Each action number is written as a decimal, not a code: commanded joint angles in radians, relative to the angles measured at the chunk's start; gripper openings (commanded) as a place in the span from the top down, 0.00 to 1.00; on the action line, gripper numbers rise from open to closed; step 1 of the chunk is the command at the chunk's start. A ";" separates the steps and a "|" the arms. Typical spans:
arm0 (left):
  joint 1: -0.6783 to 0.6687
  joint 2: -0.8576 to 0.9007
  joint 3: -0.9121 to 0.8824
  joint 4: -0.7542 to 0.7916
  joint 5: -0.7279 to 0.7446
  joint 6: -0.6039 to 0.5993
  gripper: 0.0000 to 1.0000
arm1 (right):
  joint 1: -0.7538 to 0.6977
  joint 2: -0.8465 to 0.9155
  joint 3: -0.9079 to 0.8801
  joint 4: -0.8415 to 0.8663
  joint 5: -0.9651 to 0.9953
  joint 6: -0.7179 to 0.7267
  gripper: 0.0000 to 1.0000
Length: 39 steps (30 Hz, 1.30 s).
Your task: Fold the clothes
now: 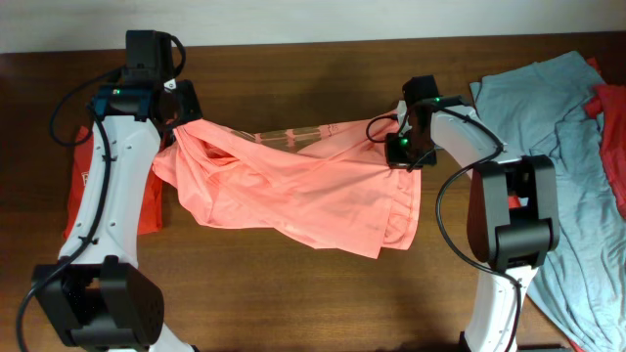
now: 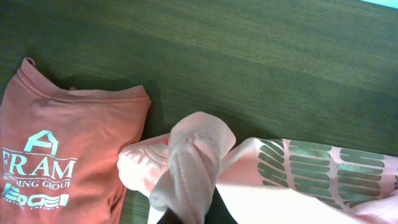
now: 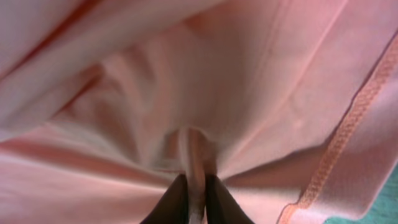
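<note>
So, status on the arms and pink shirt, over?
Left gripper shut, right gripper part open on soft salmon-pink T-shirt. Shirt stretched between them, crumpled, not yet folded. Orange-red lettered T-shirt beside left end, grey-blue T-shirt far right: neither obstructing.

Salmon-pink thin T-shirt (image 1: 293,191) is showing pale striped print. Orange-red soft T-shirt (image 2: 56,168) is carrying white "FRAM" lettering. Light grey-blue T-shirt (image 1: 533,108) and red cloth (image 1: 614,122) are contrasting against dark brown wood-grain table (image 1: 293,303).

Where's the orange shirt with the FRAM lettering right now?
In the overhead view the FRAM shirt lies on the table at far left, partly under the left arm, just left of the salmon-pink shirt.
</note>
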 commanded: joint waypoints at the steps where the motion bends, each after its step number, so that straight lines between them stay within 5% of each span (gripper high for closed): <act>1: -0.003 -0.006 0.012 -0.001 -0.006 0.015 0.99 | -0.016 -0.008 0.043 -0.040 0.028 -0.002 0.84; 25: -0.003 -0.006 0.012 0.000 -0.006 0.015 0.99 | -0.016 -0.009 0.177 -0.179 0.027 -0.003 0.83; 29: -0.003 -0.006 0.012 -0.001 -0.006 0.015 0.99 | -0.016 -0.009 0.177 -0.192 0.027 -0.003 0.96; 39: -0.002 -0.060 0.072 -0.044 -0.007 0.042 1.00 | -0.018 -0.155 0.368 -0.380 0.176 -0.022 0.96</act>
